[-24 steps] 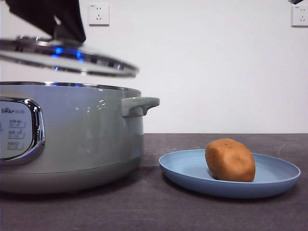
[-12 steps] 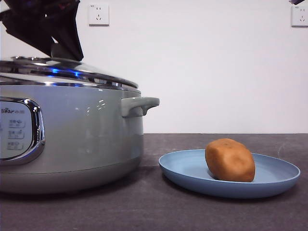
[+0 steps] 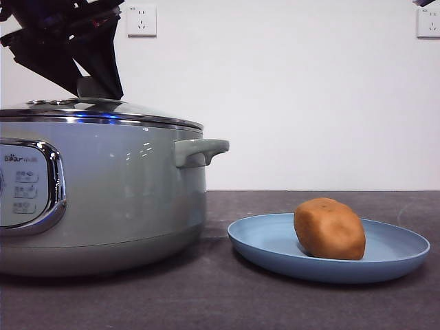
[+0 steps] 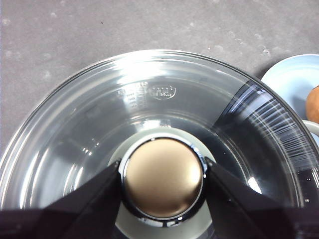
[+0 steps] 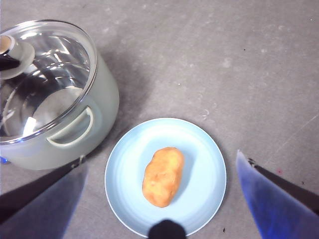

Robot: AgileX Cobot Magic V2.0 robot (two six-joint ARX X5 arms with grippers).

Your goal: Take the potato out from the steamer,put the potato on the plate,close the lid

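Black jaws of the left end effector [image 4: 162,174] press on either side of the knob [image 4: 163,177] of the lid [image 4: 149,124], which now rests level on the steamer [image 3: 103,192]; a second ago it hung tilted above the rim. One potato [image 3: 329,229] lies on one blue plate [image 3: 392,258], just beside the steamer on the tabletop [image 3: 206,302], unmoved. Higher up, the right end effector [image 5: 162,199] hangs spread wide over the plate, holding nothing.
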